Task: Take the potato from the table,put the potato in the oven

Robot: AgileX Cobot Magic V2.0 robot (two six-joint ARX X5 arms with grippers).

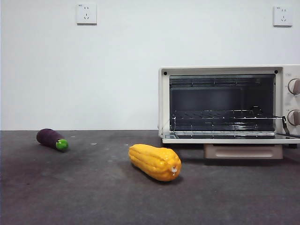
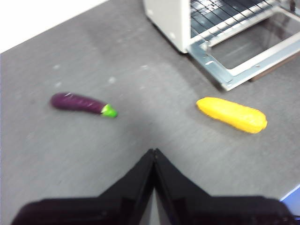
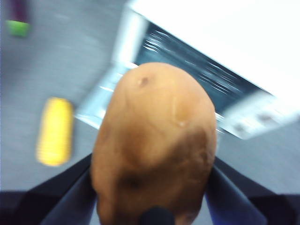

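Observation:
The potato [image 3: 154, 145], an orange-brown lump, fills the right wrist view, and my right gripper [image 3: 151, 186] is shut on it, one black jaw on each side. It hangs high above the table, in front of the cream-white oven [image 3: 234, 42]. The oven [image 1: 164, 103] stands at the right with its door folded down flat and its wire rack [image 1: 220, 115] showing. My left gripper [image 2: 153, 153] hovers shut and empty over the dark grey table [image 2: 70, 154], well away from the oven [image 2: 168, 18]. Neither arm nor the potato shows in the front view.
A long ridged yellow vegetable [image 1: 155, 161] lies on the table [image 1: 93, 201] just left of the oven's open door [image 1: 225, 137]. A purple eggplant [image 1: 51, 138] with a green tip lies at the far left. A white wall with two sockets stands behind.

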